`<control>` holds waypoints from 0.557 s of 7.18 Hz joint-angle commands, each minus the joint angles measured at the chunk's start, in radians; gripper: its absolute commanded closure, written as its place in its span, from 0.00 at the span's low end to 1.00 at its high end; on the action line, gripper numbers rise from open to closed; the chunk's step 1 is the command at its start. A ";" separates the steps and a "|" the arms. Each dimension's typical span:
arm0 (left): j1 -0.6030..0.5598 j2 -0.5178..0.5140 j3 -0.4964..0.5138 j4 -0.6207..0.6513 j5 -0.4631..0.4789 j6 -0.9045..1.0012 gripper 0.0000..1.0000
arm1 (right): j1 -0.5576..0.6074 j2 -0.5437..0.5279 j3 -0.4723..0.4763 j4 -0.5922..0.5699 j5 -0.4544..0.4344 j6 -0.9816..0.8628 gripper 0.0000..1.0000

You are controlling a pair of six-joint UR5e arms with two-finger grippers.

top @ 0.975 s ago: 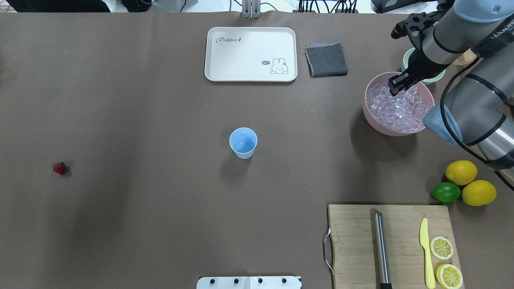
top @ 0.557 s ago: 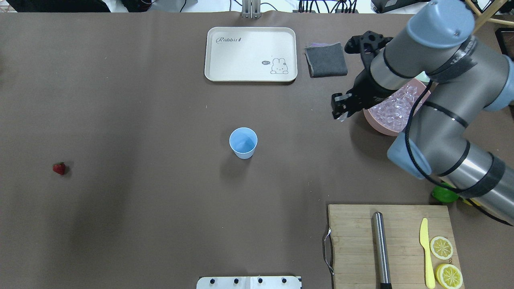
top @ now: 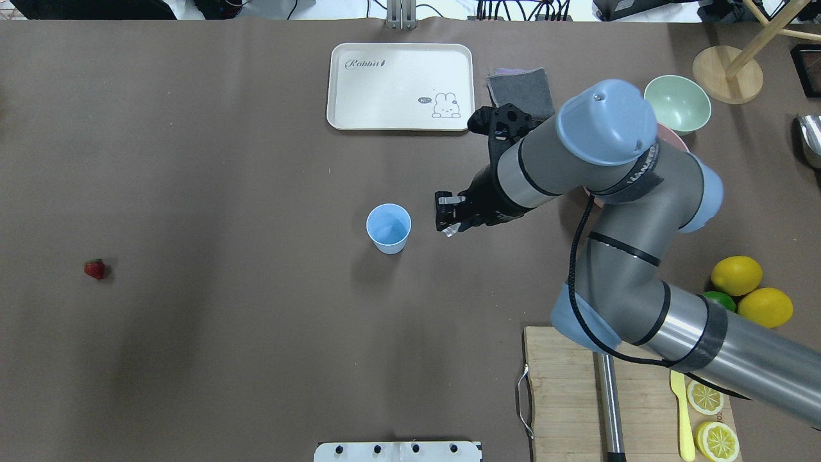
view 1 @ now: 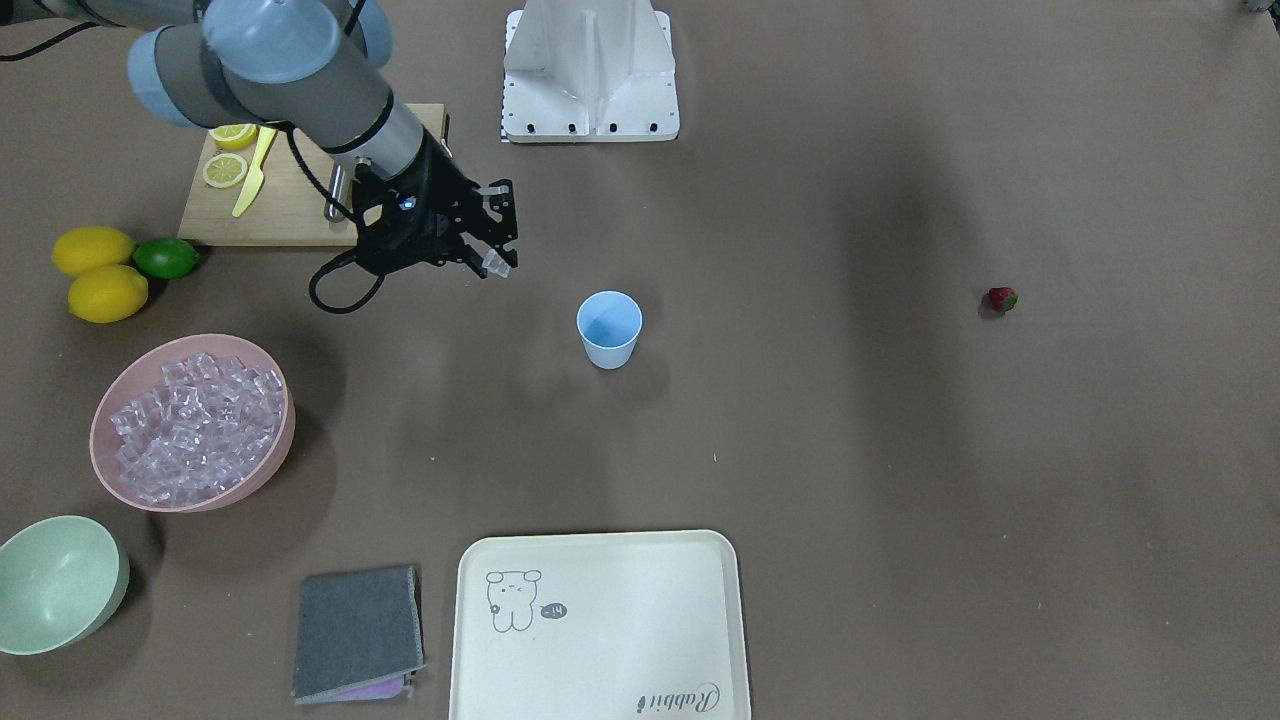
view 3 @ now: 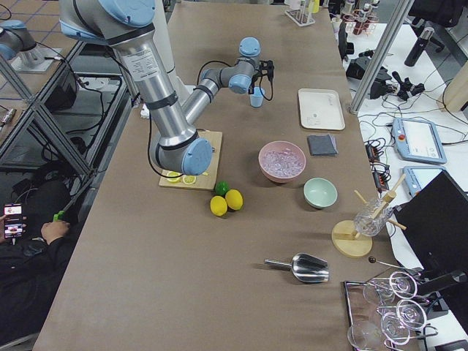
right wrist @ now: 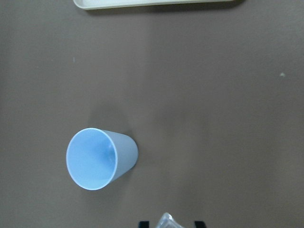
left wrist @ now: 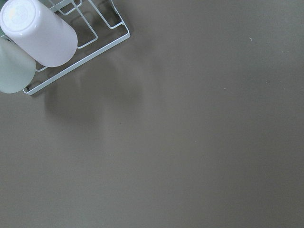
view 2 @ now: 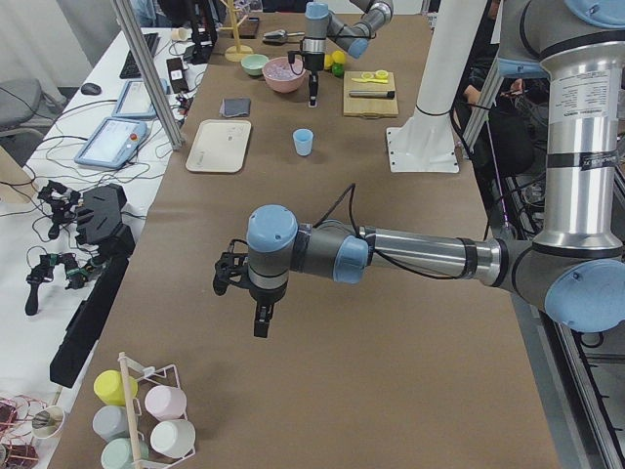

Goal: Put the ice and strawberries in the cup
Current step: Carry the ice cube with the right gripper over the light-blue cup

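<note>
The right gripper [top: 447,221] hangs just beside the cup [top: 389,228], on the cup's pink-bowl [view 1: 190,425] side, its fingers pinched on one ice cube [top: 450,230]. The upright cup looks empty. The strawberry [top: 95,269] lies far beyond the cup. The left gripper [view 2: 256,305] hangs well away; I cannot tell its opening.

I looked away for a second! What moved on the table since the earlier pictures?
The right gripper lifted out of the round pink bowl of ice and swung across to just beside the small light blue plastic cup, its jaws shut on a small clear ice cube. The cup and the tiny red strawberry stayed put.
</note>
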 commanded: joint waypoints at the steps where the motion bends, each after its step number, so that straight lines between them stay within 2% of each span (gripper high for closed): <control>1: 0.000 -0.003 -0.001 0.001 -0.001 0.000 0.02 | -0.049 0.066 -0.073 0.006 -0.073 0.055 1.00; 4: 0.000 -0.011 0.005 0.001 0.001 0.000 0.02 | -0.078 0.105 -0.129 0.009 -0.127 0.075 1.00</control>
